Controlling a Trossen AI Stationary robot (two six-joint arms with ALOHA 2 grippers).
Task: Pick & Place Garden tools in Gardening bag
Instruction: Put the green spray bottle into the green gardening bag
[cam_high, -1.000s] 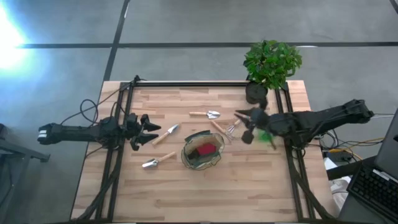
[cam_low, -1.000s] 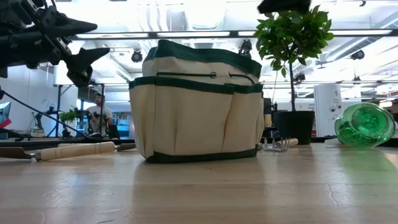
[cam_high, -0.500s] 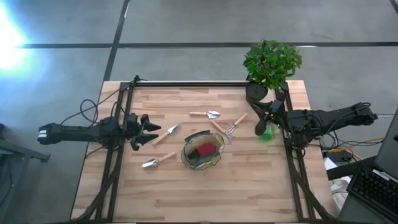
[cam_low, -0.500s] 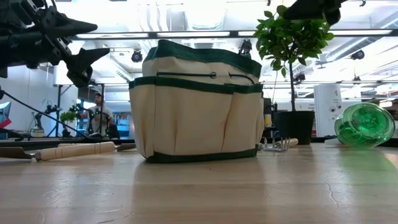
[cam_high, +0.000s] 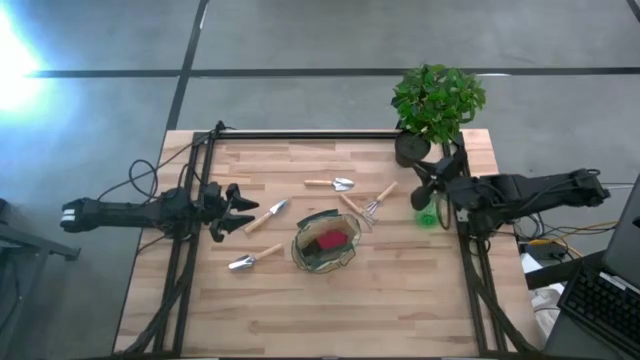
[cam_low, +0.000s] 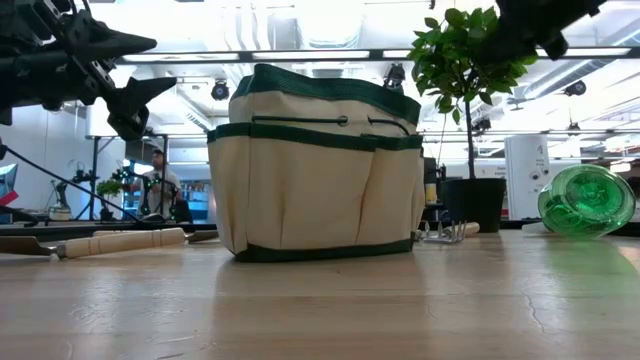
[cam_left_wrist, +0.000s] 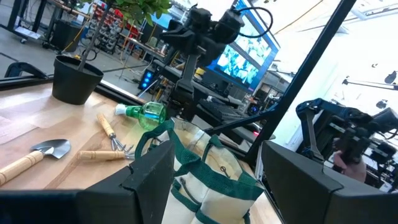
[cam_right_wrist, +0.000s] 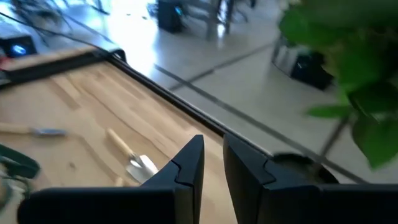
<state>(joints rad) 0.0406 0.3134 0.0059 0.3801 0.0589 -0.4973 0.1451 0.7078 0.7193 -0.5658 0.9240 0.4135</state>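
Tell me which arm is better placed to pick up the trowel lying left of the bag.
The left arm, probably: the left gripper hangs open just beside that trowel, while the right gripper is near the plant pot.

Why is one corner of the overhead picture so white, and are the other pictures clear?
High view: strong glare washes out the floor at the picture's upper left; the table is evenly lit. Low view: bright ceiling lights leave the left gripper nearly a silhouette. Right wrist view: the plant's leaves are out of focus. Left wrist view: a bright ceiling and wall wash out the upper right.

Red-and-black piece (cam_high: 329, 241) — half sunk in gardening bag (cam_high: 310, 259), shape unclear.
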